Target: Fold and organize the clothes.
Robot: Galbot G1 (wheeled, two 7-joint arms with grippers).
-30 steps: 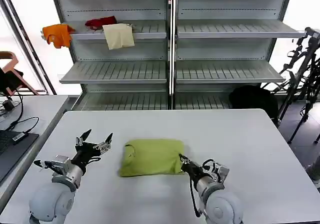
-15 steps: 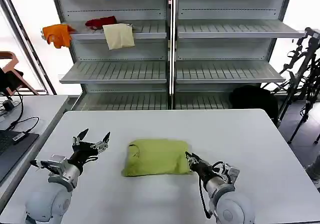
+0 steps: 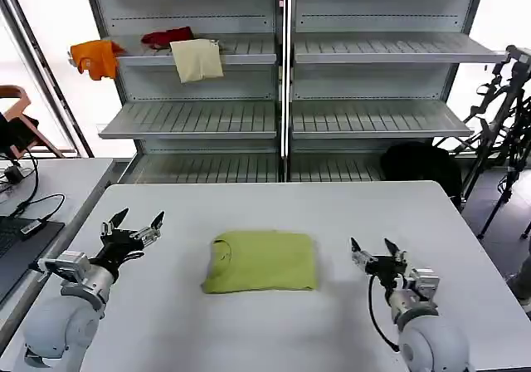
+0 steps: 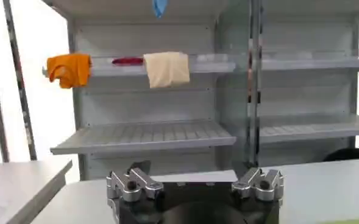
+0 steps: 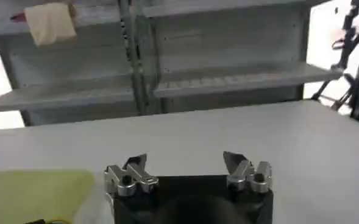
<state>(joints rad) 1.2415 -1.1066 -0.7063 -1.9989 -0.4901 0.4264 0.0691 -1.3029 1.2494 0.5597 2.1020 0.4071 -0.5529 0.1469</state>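
Folded T-shirt centred on the surface between two open, empty grippers.

Head view: the lime T-shirt (image 3: 261, 261) lies on the surface (image 3: 274, 202), long axis 3 to 9 o'clock. It is at 3 o'clock from the left gripper (image 3: 133, 227) and 9 o'clock from the right gripper (image 3: 372, 252), which is slightly nearer. Left wrist view: left gripper (image 4: 195, 184) jaws spread, holding nothing. Right wrist view: right gripper (image 5: 188, 173) jaws spread, T-shirt (image 5: 33, 195) apart from them. No legible writing or print.
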